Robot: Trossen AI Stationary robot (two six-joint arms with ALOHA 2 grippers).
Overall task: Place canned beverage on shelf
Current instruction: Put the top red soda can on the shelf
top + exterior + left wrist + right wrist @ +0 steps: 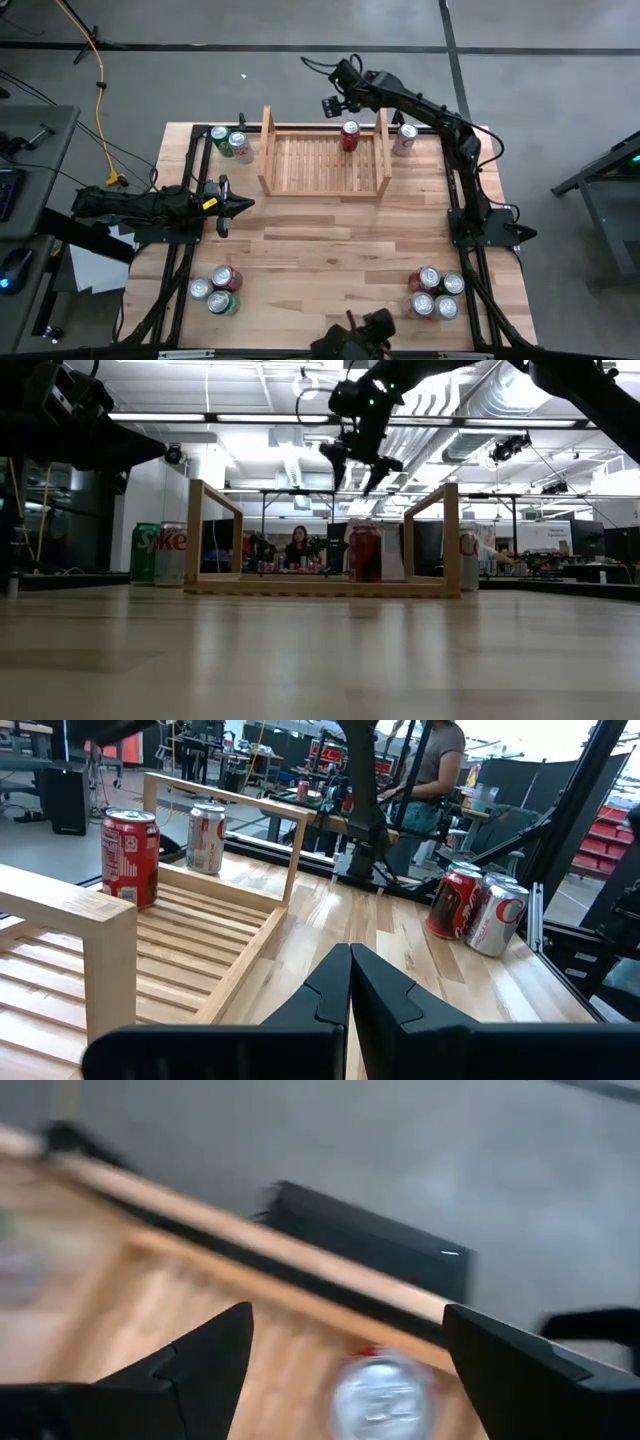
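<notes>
The red can (349,136) stood upright on the shelf (322,165) by its right board, so placing looked done; my right gripper (356,468) was moving and closing above it, my left gripper (236,205) rested clenched aside.

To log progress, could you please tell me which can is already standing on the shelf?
The red can alone stands on the shelf slats, below the open right gripper.
</notes>
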